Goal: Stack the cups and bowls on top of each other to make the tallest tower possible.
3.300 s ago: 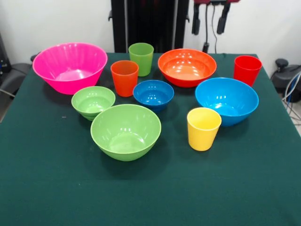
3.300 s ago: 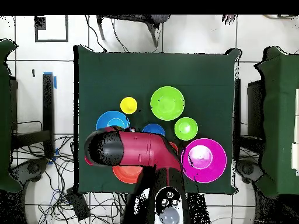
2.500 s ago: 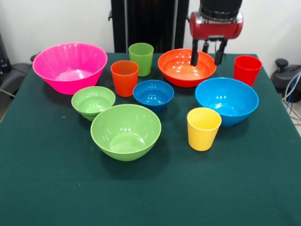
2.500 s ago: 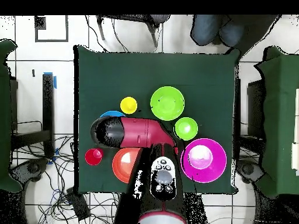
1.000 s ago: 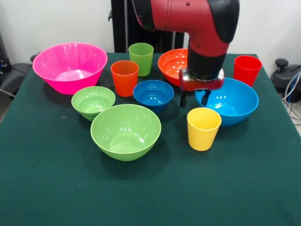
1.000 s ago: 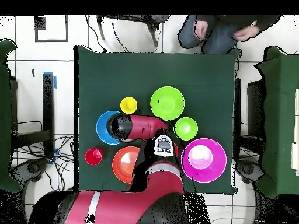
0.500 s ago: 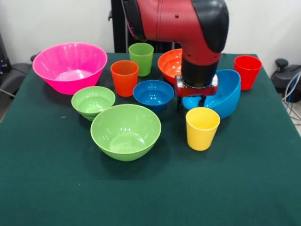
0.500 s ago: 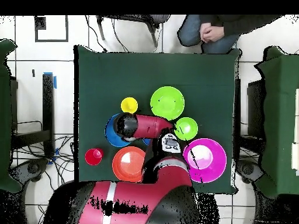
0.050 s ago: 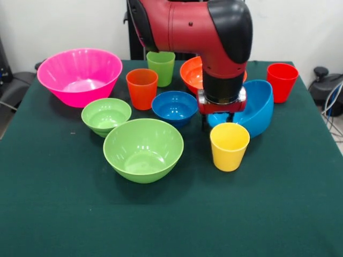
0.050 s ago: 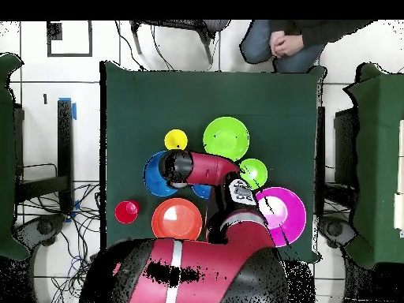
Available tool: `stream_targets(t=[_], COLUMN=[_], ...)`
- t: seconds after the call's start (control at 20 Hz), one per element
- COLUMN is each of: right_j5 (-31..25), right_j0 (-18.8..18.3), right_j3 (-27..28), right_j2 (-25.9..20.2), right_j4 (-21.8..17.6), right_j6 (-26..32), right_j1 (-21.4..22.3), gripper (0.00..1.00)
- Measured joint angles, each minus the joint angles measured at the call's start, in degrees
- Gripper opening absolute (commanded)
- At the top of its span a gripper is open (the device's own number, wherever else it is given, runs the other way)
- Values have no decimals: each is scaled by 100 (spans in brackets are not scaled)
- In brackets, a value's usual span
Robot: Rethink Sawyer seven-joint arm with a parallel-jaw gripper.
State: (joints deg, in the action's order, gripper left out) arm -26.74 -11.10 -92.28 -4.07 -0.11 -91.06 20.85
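Every container on the bench shows an empty interior as far as can be seen, and none sits inside another, so there is no tower yet. There are six bowls and four cups.

The end effector is down at the near rim of the large blue bowl, which is tilted up on its side, its opening turned toward the arm. The fingertips are mostly hidden behind the wrist and the bowl's rim, but they are open, not clenched on the rim.

The yellow cup stands upright just in front of the end effector, close to the tilted bowl. The small dark blue bowl sits just beside it on the picture's left in the front view. The orange bowl lies directly behind it, partly hidden by the arm. The red cup stands behind and to the right, near the blue bowl's raised edge.

Farther left are the orange cup and the light green cup, then the pink bowl. The small green bowl and the large green bowl sit to the front left, well apart from the end effector.

In the overhead view a person is at the far edge of the bench.
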Motion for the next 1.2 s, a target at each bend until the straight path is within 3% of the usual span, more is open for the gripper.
stream_targets(t=[1.2], right_j5=[-3], right_j0=[-281], right_j3=[-8], right_j2=[-821], right_j4=[46], right_j6=[-1], right_j1=[-40], gripper=[100])
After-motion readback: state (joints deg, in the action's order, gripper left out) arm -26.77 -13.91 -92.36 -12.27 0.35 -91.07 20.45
